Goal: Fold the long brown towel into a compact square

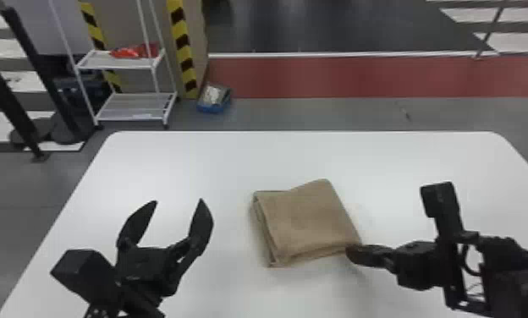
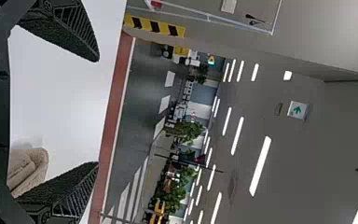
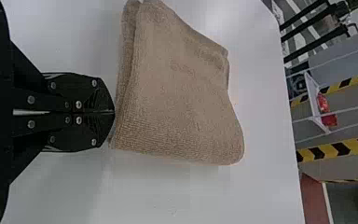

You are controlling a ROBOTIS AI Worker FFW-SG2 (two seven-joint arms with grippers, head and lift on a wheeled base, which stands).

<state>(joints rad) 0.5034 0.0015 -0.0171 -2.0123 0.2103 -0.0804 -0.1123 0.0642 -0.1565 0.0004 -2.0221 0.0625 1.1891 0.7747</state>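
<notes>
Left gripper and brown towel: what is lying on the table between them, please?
Nothing lies there: in the head view, between the open left gripper and the brown towel, the white table is bare.

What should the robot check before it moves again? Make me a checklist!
1. Towel on the table: ok.
2. Towel folded small and squarish: ok.
3. Layers lined up neatly: not ok, the far edge has a step.
4. Left gripper away from the towel: ok, open, off to its left.
5. Right gripper well away from the towel: not ok, shut, tips at the near right corner.
6. No cloth caught in those tips: cannot tell.
</notes>
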